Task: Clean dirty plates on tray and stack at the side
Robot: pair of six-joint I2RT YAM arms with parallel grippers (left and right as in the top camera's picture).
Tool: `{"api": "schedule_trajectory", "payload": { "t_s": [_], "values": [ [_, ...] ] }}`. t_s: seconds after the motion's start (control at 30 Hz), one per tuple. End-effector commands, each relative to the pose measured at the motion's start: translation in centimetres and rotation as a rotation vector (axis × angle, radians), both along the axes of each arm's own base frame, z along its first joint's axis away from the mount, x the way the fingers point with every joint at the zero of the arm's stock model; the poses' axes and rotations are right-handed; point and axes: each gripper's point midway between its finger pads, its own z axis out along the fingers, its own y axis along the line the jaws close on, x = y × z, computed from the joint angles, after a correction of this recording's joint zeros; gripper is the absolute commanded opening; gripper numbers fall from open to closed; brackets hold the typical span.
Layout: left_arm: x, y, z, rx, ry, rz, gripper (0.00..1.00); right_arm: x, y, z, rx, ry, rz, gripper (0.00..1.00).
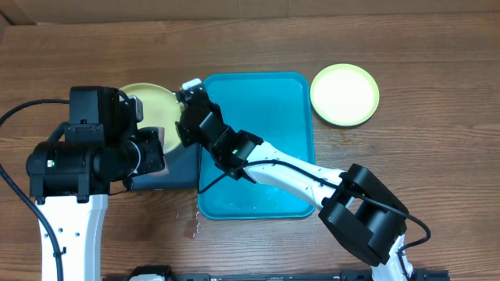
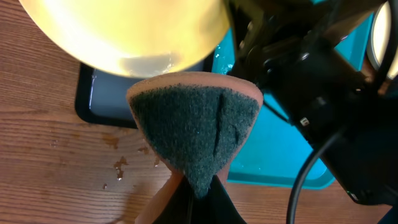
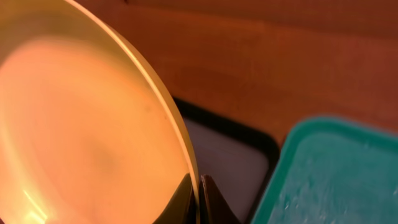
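Left arm (image 1: 86, 156): stands at the left of the worktop (image 1: 437, 172), its bulky black wrist over the dark tray (image 1: 176, 165) and pointing toward the held plate (image 1: 152, 105).
Left end effector (image 2: 196, 190): clenched on a folded sponge (image 2: 193, 124). The green scouring face is toward the wrist camera, and a pinkish edge runs along the top.
Sponge: just below the held plate's rim in the left wrist view. Whether the two touch, I cannot tell.
Right arm (image 1: 281, 165): reaches from its base at the near right, slanting across the tray (image 1: 281, 101) to the tray's far left corner.
Right end effector (image 1: 186, 92): pinching the held plate's rim, one finger on each side of the edge, as the right wrist view shows.
Held plate: pale yellow-green and off the tray, over the far end of the dark tray and just left of the teal rim. The left arm partly hides it from above.
Far plate (image 1: 344, 94): pale yellow-green, lying flat on the worktop by the tray's far right corner and not touching it.
Tray: teal, with a wet sheen on its floor.
Dark tray: close against the tray's left side.
Drops (image 1: 191, 225): small splashes on the worktop, near the tray's near left corner.
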Motion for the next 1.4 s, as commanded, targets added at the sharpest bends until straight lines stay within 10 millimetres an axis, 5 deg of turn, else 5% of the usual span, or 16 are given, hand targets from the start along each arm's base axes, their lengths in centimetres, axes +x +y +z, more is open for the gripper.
{"api": "schedule_trajectory", "payload": {
  "t_s": [0.0, 0.47, 0.73, 1.37],
  "values": [
    [-0.2, -0.3, 0.7, 0.000, -0.035, -0.032, 0.04, 1.7, -0.6, 3.3, -0.096, -0.200, -0.007, 0.04],
    [0.0, -0.3, 0.8, 0.001, -0.043, -0.031, 0.04, 3.3, -0.3, 10.7, -0.164, -0.590, -0.011, 0.04],
    [0.0, -0.2, 0.8, 0.001, -0.043, -0.031, 0.04, 4.1, -2.0, 13.6, -0.194, -0.704, -0.128, 0.04],
    [0.0, -0.2, 0.8, 0.002, -0.042, -0.032, 0.04, 4.1, -2.1, 14.0, -0.179, -0.712, -0.140, 0.04]
  ]
}}
